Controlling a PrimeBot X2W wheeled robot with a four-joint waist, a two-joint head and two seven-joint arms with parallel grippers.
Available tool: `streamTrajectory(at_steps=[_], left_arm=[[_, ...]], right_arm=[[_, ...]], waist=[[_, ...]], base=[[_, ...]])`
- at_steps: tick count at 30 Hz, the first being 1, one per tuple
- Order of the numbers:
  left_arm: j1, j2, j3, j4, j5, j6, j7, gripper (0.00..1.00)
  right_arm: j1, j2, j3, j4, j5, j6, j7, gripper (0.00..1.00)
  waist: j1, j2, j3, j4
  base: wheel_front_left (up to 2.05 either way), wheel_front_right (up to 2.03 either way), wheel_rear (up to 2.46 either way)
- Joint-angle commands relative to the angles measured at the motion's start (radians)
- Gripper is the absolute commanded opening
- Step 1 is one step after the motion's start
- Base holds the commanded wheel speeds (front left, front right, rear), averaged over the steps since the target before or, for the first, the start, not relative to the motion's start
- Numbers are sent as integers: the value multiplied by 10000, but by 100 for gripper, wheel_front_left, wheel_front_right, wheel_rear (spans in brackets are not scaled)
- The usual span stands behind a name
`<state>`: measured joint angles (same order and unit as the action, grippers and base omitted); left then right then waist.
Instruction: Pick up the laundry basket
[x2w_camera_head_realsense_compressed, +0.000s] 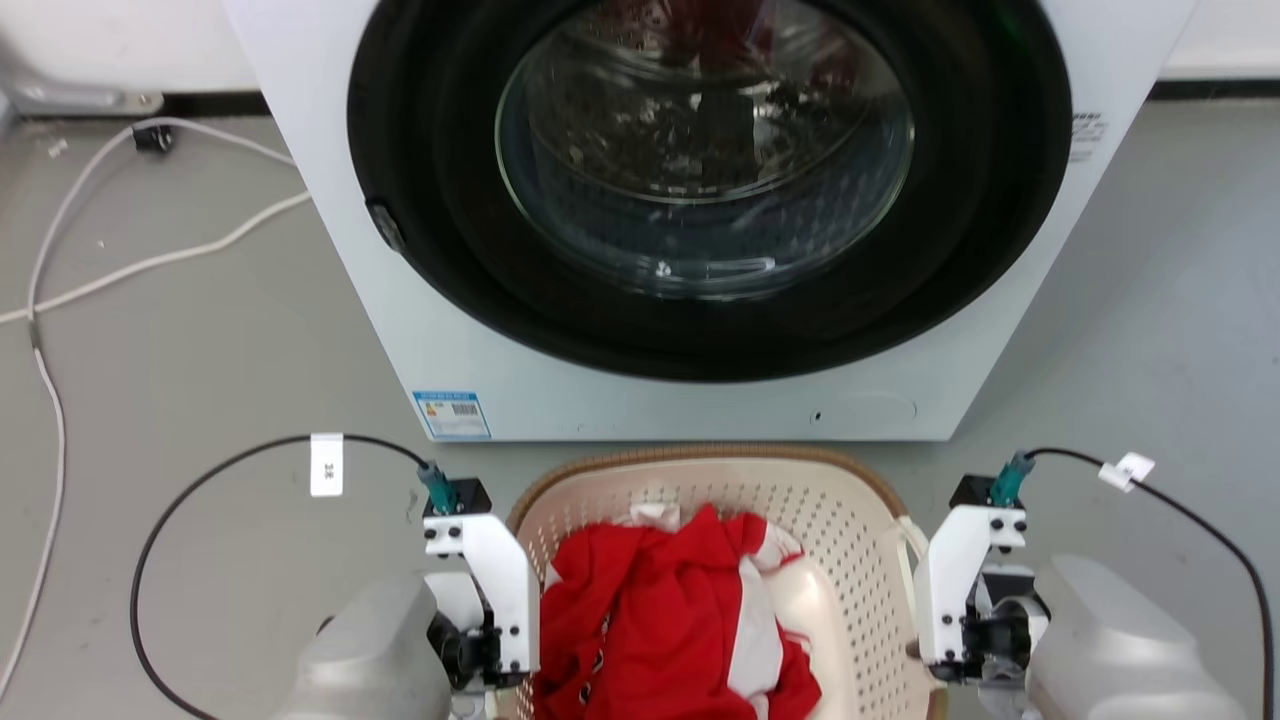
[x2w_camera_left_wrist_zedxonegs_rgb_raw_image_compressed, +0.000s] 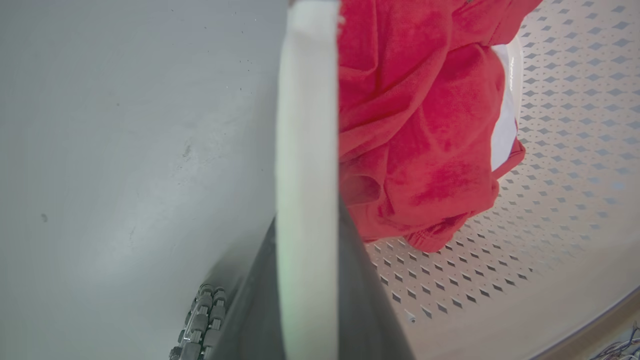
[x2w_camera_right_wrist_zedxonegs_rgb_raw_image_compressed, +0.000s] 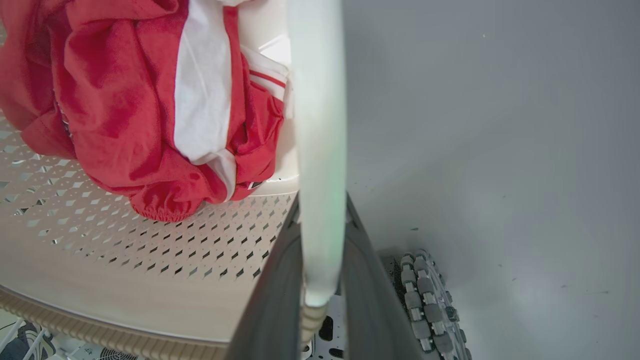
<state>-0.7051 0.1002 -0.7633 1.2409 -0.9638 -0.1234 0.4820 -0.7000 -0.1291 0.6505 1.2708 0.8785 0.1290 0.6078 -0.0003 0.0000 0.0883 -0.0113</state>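
The laundry basket (x2w_camera_head_realsense_compressed: 850, 545) is set on the floor (x2w_camera_head_realsense_compressed: 200, 350) just before the washer (x2w_camera_head_realsense_compressed: 600, 400), with a red-and-white garment (x2w_camera_head_realsense_compressed: 660, 600) heaped inside. The left gripper (x2w_camera_left_wrist_zedxonegs_rgb_raw_image_compressed: 307, 215) and right gripper (x2w_camera_right_wrist_zedxonegs_rgb_raw_image_compressed: 322, 200) are each judged to have their fingers clenched on a white side handle (x2w_camera_left_wrist_zedxonegs_rgb_raw_image_compressed: 306, 100). An even, level lift by both arms is called for, kept clear of the washer front. White cables (x2w_camera_head_realsense_compressed: 150, 265) lie well apart.

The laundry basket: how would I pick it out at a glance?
Find the big white washing machine. On the floor just before it sits the laundry basket. It alone is cream and perforated, with a brown woven-look rim and red and white clothing inside.
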Motion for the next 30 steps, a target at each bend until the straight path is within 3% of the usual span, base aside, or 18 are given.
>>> streamTrajectory(at_steps=[1,15,30], left_arm=[[161,-236,-35,-82,-52,-131,34,0],[946,-381,-336,-98,-456,-133,-50,0],[1117,-362,-628,-233,-765,-135,-328,0]], right_arm=[[132,208,2,-32,61,32,45,0],[745,469,-200,119,82,41,684,0],[704,332,-494,133,-292,41,660,0]], waist=[[3,0,-241,2],[3,0,-1125,-94],[3,0,-1189,-200]], base=[[0,0,0],[0,0,0],[0,0,0]])
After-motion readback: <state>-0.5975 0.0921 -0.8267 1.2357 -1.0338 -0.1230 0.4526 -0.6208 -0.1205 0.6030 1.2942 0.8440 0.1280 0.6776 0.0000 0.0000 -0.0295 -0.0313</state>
